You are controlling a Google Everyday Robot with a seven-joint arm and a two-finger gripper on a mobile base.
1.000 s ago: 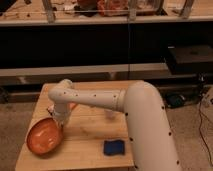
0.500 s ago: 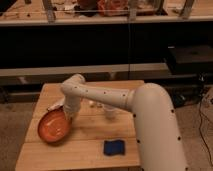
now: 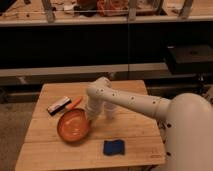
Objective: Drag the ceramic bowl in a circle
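Bowl: the wide, shallow, glossy orange-red ceramic bowl (image 3: 73, 125) is held by its right rim at the left-centre of the light wooden table (image 3: 135, 130), its inside facing up.
Gripper: the white gripper (image 3: 93, 118) points down at the bowl's right rim, at the end of the white arm (image 3: 135, 102) that reaches in from the lower right.
Fingers: they are clamped on the rim.
Sponge: a dark blue rectangular sponge (image 3: 114, 147) lies flat near the table's front edge, to the right of the bowl and apart from it.
Marker: a small orange marker (image 3: 76, 103) lies just behind the bowl.
Flat object: a dark rectangular object with a pale edge (image 3: 59, 105) lies beside the marker, toward the table's left.
White object: a small white item (image 3: 110, 111) stands just right of the gripper, partly hidden by the arm.
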